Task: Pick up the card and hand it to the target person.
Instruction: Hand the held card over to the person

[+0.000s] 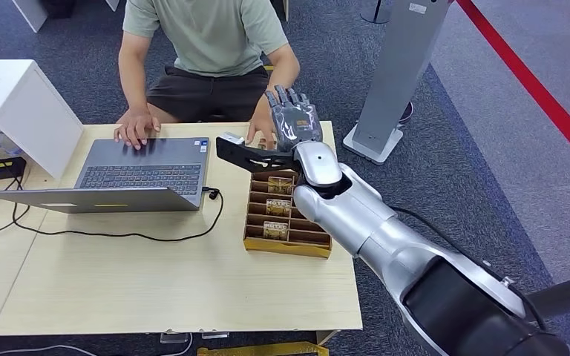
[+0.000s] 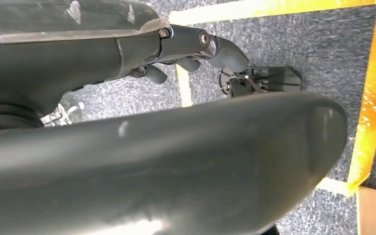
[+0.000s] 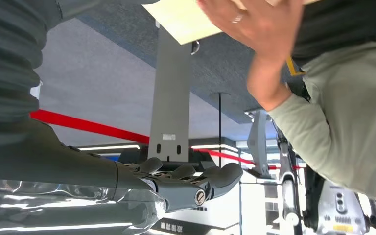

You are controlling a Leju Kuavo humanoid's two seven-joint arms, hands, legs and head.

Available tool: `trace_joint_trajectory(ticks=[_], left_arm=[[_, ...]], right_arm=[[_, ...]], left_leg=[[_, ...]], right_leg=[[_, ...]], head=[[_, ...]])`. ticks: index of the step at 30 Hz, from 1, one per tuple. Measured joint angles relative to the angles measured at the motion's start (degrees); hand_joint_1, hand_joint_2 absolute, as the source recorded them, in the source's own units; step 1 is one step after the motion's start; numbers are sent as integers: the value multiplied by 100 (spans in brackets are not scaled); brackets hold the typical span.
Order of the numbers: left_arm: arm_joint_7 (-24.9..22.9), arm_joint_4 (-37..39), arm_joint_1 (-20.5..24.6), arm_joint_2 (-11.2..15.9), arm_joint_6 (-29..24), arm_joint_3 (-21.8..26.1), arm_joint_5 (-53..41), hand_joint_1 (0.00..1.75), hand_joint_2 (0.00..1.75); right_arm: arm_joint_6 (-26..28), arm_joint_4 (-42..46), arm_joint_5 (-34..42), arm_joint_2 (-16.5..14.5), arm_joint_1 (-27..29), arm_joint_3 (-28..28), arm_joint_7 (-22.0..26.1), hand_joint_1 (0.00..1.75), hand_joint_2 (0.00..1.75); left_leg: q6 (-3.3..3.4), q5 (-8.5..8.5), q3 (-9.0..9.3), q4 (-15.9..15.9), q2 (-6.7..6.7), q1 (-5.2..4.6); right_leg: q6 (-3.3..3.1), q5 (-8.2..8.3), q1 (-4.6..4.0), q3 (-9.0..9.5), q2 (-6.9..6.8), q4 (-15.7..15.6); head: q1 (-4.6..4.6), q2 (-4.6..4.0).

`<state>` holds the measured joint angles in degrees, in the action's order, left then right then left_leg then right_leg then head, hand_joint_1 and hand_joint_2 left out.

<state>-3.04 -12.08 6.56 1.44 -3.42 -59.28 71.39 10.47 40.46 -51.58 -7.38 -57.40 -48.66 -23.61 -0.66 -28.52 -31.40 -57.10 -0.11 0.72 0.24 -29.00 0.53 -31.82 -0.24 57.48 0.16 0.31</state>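
reaching over the far table [image 1: 156,282] edge toward the person [image 1: 208,44], right hand [image 1: 295,119] with fingers [image 3: 215,178] extended and slightly apart, gripping nothing. just beside it, the person's hand [image 1: 262,132] resting on the table edge. directly beneath the right wrist, a brown slotted box [image 1: 286,241] with cards [image 1: 276,208] standing in its slots, untouched. well to the left of the hand, an open laptop [image 1: 137,174] under the person's other hand [image 1: 137,127]. hanging low over carpet and yellow floor tape [image 2: 372,98], left hand [image 2: 196,49], fingers loosely curled, nothing in them.
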Motion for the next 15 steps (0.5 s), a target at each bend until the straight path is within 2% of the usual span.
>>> trace_joint_trajectory(ticks=[3, 6, 10, 15], left_arm=[[33, 9, -71, 9, -1, 1, 151, 0, 0], [19, 22, -89, 22, -32, 2, 268, 0, 0], [7, 33, -106, 46, -96, 2, 375, 0, 0], [22, 41, -115, 61, -119, 4, 445, 0, 0]], right_arm=[[-296, 1318, -98, 330, 243, 14, -218, 0, 175], [-535, 2238, -37, 622, 594, 22, -227, 0, 175], [-723, 3336, -109, 1013, 1070, 7, -311, 0, 175], [-702, 4421, -318, 1448, 1912, -4, -402, 0, 175]], left_leg=[[0, -1, 3, 0, 1, 0], [0, -1, 2, -1, 0, 0], [-1, -2, 4, -1, 0, 0], [-1, -3, 7, -1, 0, 0]], right_leg=[[0, 0, 0, -1, 1, -1], [0, 0, 0, 0, 1, -2], [0, 0, 0, 1, 2, -3], [0, -1, 0, 2, 1, -4]], head=[[1, 0], [7, 0], [9, 0], [-1, 0]])
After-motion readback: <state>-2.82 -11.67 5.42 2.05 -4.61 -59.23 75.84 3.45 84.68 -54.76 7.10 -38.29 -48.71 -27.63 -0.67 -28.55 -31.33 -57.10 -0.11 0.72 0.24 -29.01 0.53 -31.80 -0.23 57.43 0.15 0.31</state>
